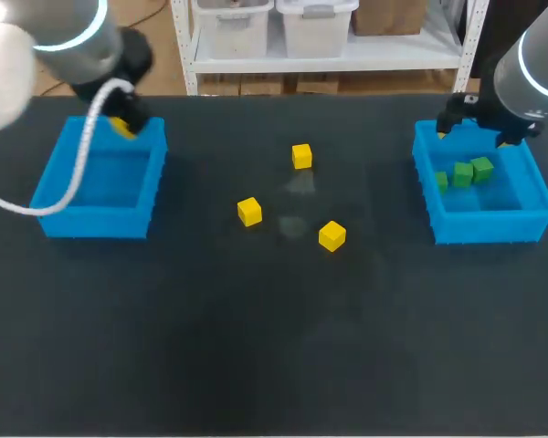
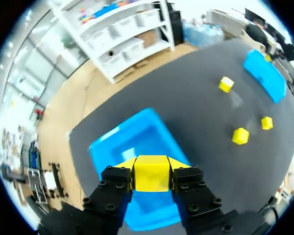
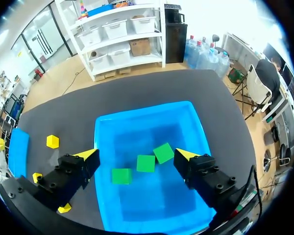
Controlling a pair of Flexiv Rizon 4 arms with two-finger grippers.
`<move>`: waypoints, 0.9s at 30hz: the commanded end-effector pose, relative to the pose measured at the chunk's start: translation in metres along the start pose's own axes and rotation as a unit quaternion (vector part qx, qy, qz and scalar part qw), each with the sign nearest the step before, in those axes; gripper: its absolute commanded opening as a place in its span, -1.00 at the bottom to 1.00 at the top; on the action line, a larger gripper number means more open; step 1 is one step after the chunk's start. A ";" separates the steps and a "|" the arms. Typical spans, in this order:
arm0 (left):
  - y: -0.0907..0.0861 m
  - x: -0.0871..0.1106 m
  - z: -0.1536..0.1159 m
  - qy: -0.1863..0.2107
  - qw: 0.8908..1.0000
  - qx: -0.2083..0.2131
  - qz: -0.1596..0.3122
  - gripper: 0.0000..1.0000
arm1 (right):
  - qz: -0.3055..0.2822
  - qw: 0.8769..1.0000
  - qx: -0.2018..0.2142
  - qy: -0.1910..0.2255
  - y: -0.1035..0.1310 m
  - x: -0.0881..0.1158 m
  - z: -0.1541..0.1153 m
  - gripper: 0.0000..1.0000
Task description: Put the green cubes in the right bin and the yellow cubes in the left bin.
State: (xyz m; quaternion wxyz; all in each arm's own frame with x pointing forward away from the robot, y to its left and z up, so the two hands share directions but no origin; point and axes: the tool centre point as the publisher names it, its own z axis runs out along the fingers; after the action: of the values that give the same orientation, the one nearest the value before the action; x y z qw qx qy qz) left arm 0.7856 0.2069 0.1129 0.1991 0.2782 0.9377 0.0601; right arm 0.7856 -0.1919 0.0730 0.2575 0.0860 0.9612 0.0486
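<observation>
My left gripper hovers over the back edge of the left blue bin, shut on a yellow cube that sits between its fingers above the bin's inside. Three more yellow cubes lie on the dark table between the bins. My right gripper hangs open above the right blue bin, nothing between its fingers. Below it, three green cubes rest on that bin's floor.
The dark table stretches wide in front of both bins. The loose yellow cubes lie in its middle band. A white cable from my left arm drapes across the left bin.
</observation>
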 end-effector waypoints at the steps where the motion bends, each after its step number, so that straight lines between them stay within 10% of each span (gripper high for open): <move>1: 0.003 0.031 0.002 -0.054 0.992 -0.099 -0.052 1.00 | 0.001 1.000 0.001 -0.004 -0.001 0.002 -0.001 1.00; 8: -0.013 0.020 -0.001 -0.065 0.994 -0.077 -0.045 1.00 | 0.001 1.000 0.001 -0.004 -0.001 0.002 -0.001 1.00; 18: -0.101 -0.023 -0.026 -0.101 0.992 0.076 0.021 1.00 | 0.001 1.000 0.001 -0.004 -0.001 0.002 -0.001 1.00; 27: -0.171 -0.020 -0.016 -0.045 0.976 0.180 0.114 1.00 | 0.001 1.000 0.001 -0.004 -0.001 0.002 -0.001 1.00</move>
State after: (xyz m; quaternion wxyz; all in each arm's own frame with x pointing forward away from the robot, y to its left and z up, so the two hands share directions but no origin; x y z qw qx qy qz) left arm 0.7019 0.0636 0.1019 0.2194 0.3857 0.8939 -0.0634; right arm 0.7856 -0.1918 0.0731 0.2576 0.0860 0.9612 0.0485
